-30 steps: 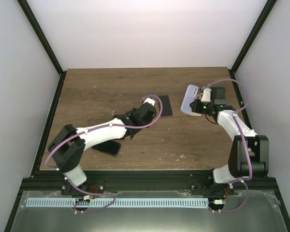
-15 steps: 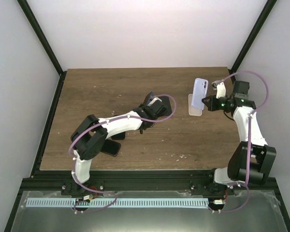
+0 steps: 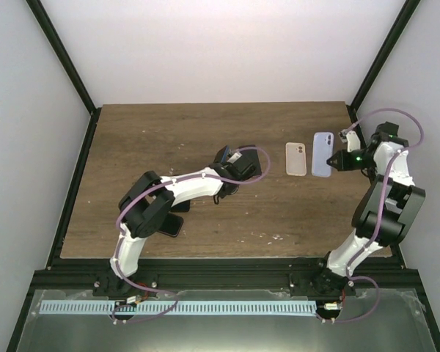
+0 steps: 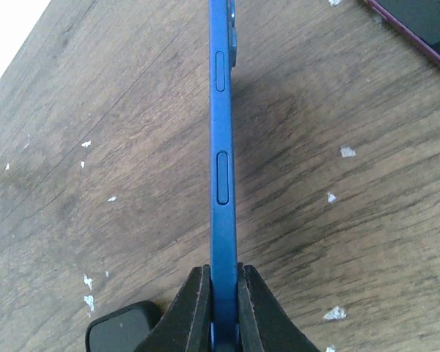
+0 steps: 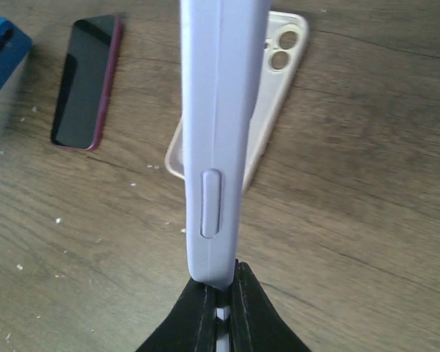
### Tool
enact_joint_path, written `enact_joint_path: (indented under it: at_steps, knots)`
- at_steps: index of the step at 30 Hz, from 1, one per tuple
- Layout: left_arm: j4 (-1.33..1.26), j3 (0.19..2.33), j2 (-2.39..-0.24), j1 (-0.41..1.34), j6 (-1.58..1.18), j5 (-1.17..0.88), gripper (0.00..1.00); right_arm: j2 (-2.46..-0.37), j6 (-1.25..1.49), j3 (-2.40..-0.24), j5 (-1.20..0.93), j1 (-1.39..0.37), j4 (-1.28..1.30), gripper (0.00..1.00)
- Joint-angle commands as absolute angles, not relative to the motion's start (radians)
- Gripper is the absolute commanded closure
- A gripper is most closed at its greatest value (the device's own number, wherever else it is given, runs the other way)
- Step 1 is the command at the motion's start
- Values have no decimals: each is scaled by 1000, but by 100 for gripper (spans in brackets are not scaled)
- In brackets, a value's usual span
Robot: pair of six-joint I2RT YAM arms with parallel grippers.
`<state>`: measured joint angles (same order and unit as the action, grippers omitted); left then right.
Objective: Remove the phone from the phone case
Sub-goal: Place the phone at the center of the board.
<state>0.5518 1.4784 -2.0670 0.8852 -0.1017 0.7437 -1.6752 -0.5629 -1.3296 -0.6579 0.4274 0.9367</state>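
Currently: left gripper (image 4: 224, 273) jaws are pinched on one end of a bare blue phone (image 4: 221, 147). It is held edge-on to the wrist camera over the wooden table (image 3: 147, 139), side buttons visible. Right gripper (image 5: 221, 282) jaws are clamped on one end of the lavender phone case (image 5: 218, 110). Overhead, that case sits just right of a clear case (image 3: 296, 159) lying flat. Whether a phone sits inside the lavender phone case: cannot tell. A dark phone (image 5: 86, 82) with a maroon edge lies screen-up on the table.

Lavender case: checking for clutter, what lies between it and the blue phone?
Right wrist view: a pale case and a dark maroon-edged phone lie flat between the lavender case and the blue phone.
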Motion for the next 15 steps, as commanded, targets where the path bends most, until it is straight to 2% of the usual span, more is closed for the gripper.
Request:
enact_joint_path:
  at_steps: [1,4,7,15]
  knots:
    - [585,1520,-2110,891,-151,765,100,-1769,-628,-1457,-662,482,1026,99]
    - [596,1528,-2135,896,-174,744,99,-1835,-641,-1514,-637,503,1033,99]
    - [594,1528,-2148,900,-198,721,91,-1904,-654,-1574,-622,509,1048,99]
    - [561,1536,-2163,895,-222,623,82,-2054,-671,-1748,-588,509,1109,99]
